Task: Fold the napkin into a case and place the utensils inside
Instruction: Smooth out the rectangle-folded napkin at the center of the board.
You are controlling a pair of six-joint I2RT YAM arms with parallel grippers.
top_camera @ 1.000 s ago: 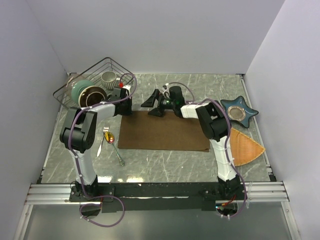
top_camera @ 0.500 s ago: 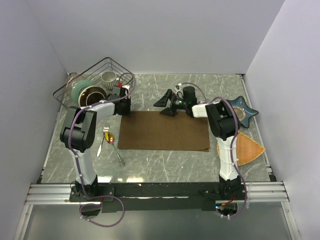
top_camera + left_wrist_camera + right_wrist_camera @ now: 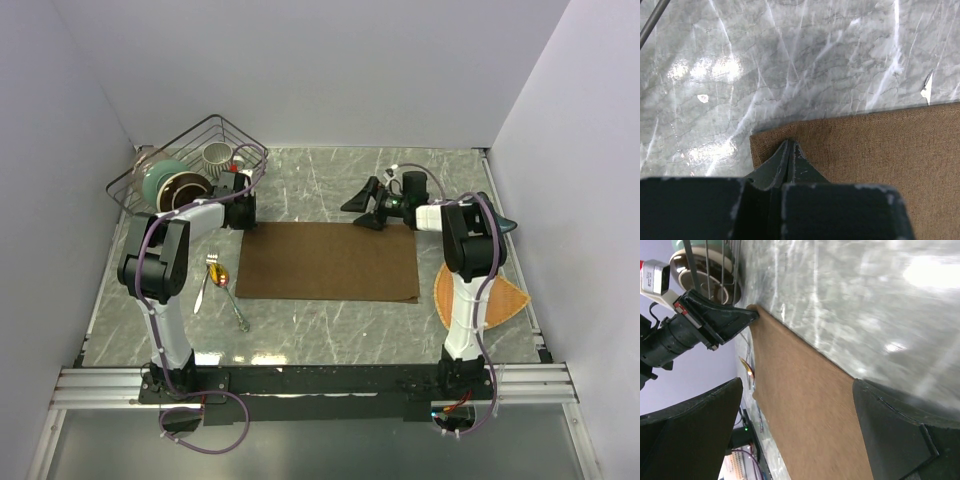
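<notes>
1. Napkin (image 3: 330, 262) lies flat as a dark-brown rectangle in the middle of the marble table (image 3: 330, 175), not yet made into a case.
2. Left gripper (image 3: 243, 215) is clenched, with its tips set on the cloth's far-left corner (image 3: 790, 147). I cannot tell whether any cloth is nipped between them.
3. Right gripper (image 3: 366, 208) stands spread wide and holds nothing. It is low at the far side of the napkin (image 3: 790, 370), a little right of the middle, one finger (image 3: 690, 425) on each side of the far edge.
4. Utensils (image 3: 222, 277), a fork and a gold-bowled spoon, lie on the table just left of the napkin, apart from it.
5. Wire basket (image 3: 190, 140) holding mugs sits at the far left.
6. Woven fan mat (image 3: 510, 300) lies at the right, partly behind the right arm.
</notes>
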